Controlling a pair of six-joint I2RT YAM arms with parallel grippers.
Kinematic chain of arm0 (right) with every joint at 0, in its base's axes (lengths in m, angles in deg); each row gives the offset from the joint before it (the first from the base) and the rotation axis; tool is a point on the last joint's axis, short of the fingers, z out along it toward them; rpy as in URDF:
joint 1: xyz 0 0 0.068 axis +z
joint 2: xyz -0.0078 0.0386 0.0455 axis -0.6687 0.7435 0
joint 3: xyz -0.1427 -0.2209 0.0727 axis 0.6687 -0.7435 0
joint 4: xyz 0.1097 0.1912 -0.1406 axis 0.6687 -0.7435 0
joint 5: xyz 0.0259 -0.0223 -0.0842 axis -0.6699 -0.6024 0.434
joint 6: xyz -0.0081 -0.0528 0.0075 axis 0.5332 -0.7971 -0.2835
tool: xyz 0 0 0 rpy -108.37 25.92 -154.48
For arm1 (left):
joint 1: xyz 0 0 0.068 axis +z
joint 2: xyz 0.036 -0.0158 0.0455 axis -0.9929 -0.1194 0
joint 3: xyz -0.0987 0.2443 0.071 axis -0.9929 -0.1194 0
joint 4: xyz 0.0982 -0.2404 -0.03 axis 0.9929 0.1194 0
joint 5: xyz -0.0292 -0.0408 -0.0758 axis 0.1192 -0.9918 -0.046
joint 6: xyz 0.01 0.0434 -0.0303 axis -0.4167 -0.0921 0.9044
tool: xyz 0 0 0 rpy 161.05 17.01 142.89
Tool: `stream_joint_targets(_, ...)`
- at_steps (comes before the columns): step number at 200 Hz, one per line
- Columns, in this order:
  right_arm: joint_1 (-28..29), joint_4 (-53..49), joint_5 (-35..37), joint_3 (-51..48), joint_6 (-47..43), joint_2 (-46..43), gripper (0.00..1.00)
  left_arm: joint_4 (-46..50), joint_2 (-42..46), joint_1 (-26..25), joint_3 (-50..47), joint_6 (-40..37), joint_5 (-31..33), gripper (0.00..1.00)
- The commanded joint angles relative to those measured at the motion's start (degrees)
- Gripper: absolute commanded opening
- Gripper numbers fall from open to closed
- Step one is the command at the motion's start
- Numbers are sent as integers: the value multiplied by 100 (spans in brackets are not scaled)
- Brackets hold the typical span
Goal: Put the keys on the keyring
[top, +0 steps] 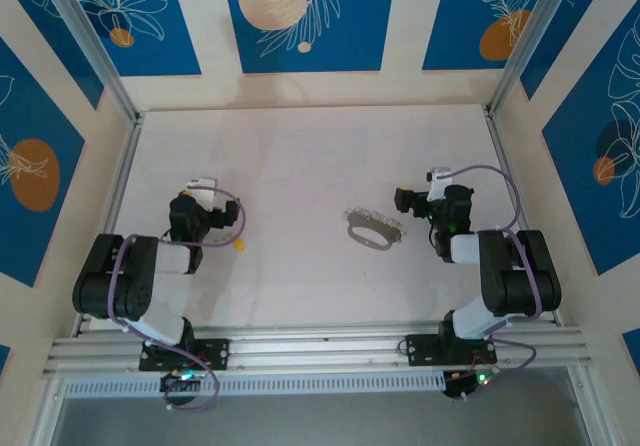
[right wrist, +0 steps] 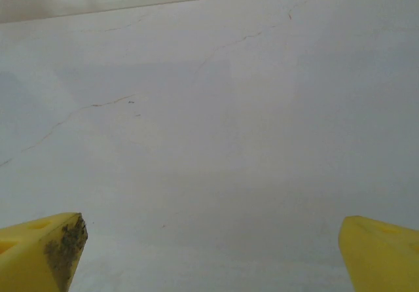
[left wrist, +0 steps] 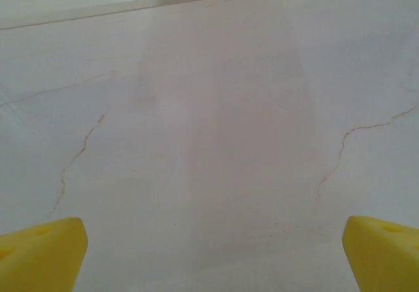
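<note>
The keyring (top: 369, 233), a thin grey oval loop, lies flat on the pale table (top: 300, 156) right of centre. The keys (top: 373, 215), a short jagged silvery row, lie along its far edge, touching it. My left gripper (top: 212, 228) hangs folded back over the table's left side, far from both. In the left wrist view it (left wrist: 213, 262) is open, its yellow fingertips (left wrist: 40, 256) wide apart over bare table. My right gripper (top: 438, 228) sits just right of the keyring. In the right wrist view it (right wrist: 211, 259) is open too, with nothing between the yellow fingertips (right wrist: 380, 256).
Cream walls with blue patterned panels (top: 305, 16) close in the table on three sides. Aluminium posts (top: 95, 51) stand at the back corners, and a rail (top: 320, 346) runs along the near edge by the arm bases.
</note>
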Motion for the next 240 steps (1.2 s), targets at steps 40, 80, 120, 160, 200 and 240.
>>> stream_joint_targets(40,16,58,77,7,-97,-33,99,-15,-24,113,93,83,42,100)
stream_joint_targets(80,7,58,70,4,-101,-35,99,53,-38,118,136,86,34,100)
stream_joint_targets(120,-16,23,33,37,-86,-14,99,102,-50,123,164,89,25,100)
stream_joint_targets(160,-14,36,29,11,-81,-29,99,45,-25,118,121,87,25,100)
stream_joint_targets(200,104,-1402,411,404,0,-928,99,1572,501,109,751,65,39,100)
stream_joint_targets(240,34,-3615,-27,1080,1194,-1914,99,2884,1112,103,1352,374,80,100)
